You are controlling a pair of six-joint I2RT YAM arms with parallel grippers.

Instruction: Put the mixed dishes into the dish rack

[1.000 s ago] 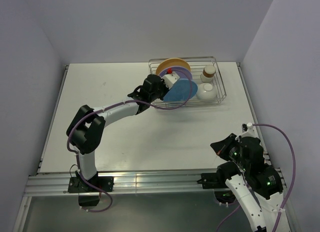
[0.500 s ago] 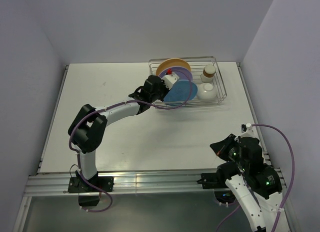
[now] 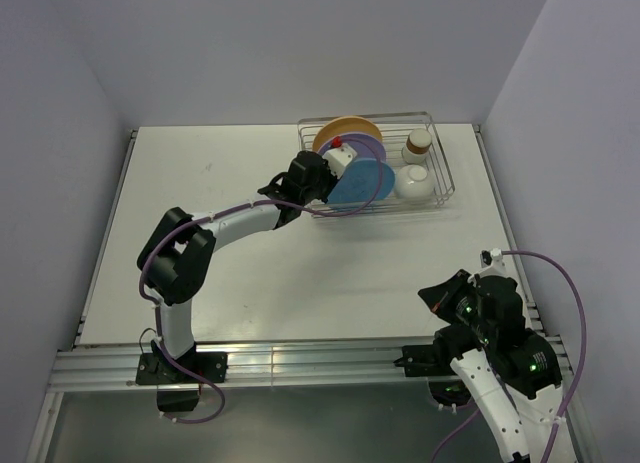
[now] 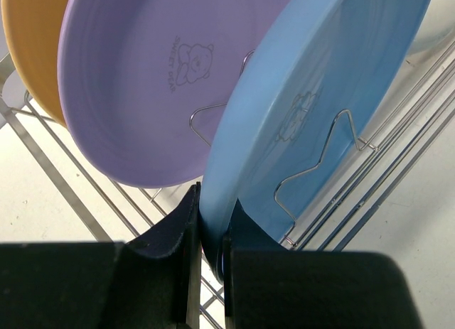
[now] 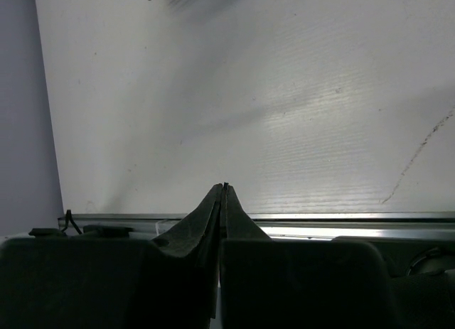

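Blue plate (image 4: pixel 320 94) stands on edge, leaning, among the wire dividers of the dish rack (image 3: pixel 443 163), beside the purple plate (image 4: pixel 142 80). Left gripper (image 4: pixel 212 208) is pinched narrowly on the blue plate's lower rim. Right gripper (image 5: pixel 223 190) is fully closed, holding nothing, above the table (image 5: pixel 284 94).

1. A white table (image 3: pixel 300 273) is enclosed by pale lavender walls: a back wall (image 3: pixel 300 53), a left wall (image 3: pixel 50 183) and a right wall (image 3: pixel 590 133).
2. An aluminium rail (image 3: pixel 300 365) is fitted along the table's near edge.
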